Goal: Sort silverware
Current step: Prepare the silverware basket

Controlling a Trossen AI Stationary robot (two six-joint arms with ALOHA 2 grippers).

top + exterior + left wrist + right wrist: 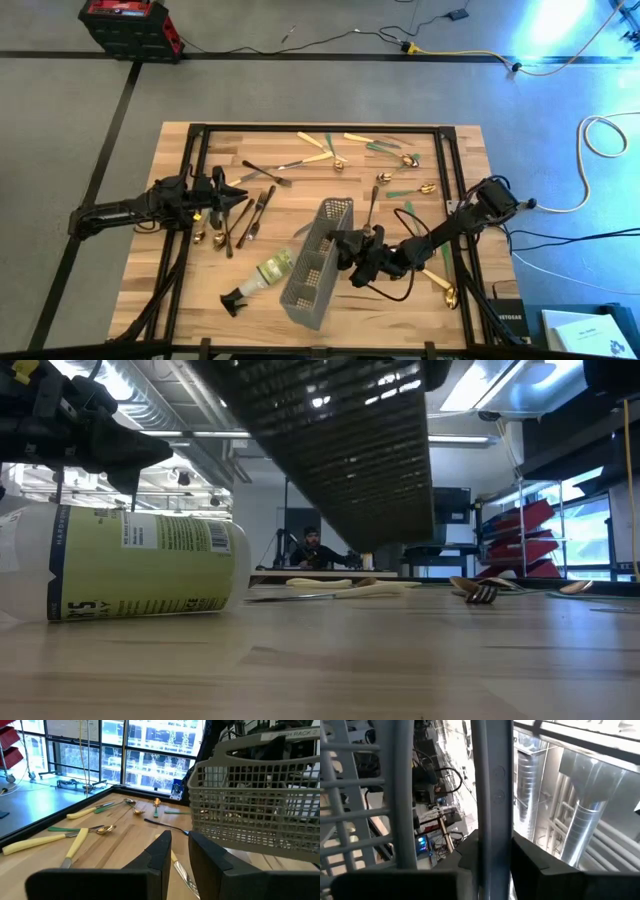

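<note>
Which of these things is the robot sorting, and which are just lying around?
For the job: cream-handled knives; green-handled spoons; dark forks, by the left gripper; gold spoon; grey caddy, lifted in the right gripper, probably for holding them.

Just lying about: spray bottle on its side; red toolbox on the floor.

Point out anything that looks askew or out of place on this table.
The grey caddy is tipped, held by its rim in the right gripper and empty as far as shows. A spray bottle lies on its side beside it, among scattered silverware.
</note>
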